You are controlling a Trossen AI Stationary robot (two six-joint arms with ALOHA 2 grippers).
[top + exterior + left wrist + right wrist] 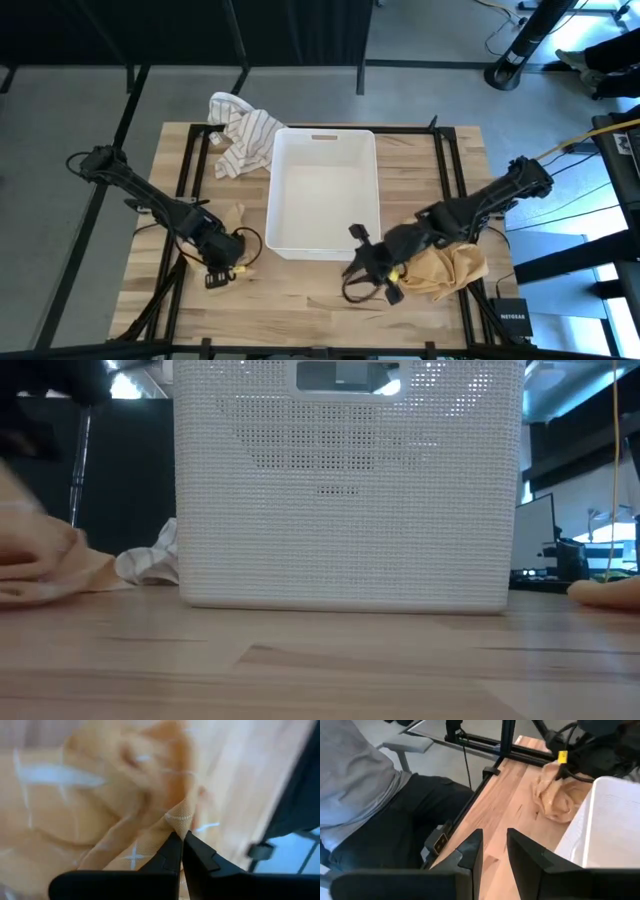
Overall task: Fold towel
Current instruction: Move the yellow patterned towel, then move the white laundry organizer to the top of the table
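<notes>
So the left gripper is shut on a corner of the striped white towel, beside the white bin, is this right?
Not quite: the left gripper is shut on a corner of the tan towel, as the left wrist view shows. The striped white towel lies untouched to the left of the white bin.

I see two dark, jointed arms with black cables looped at the wrists, a yellow tag by each gripper, and flat, black, wedge-shaped fingers (172, 855).

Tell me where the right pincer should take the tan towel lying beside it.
Pinch the tan towel at its outer edge, away from the white bin, coming down from above: it lies crumpled and low, and the right arm overhangs its inner part.
</notes>
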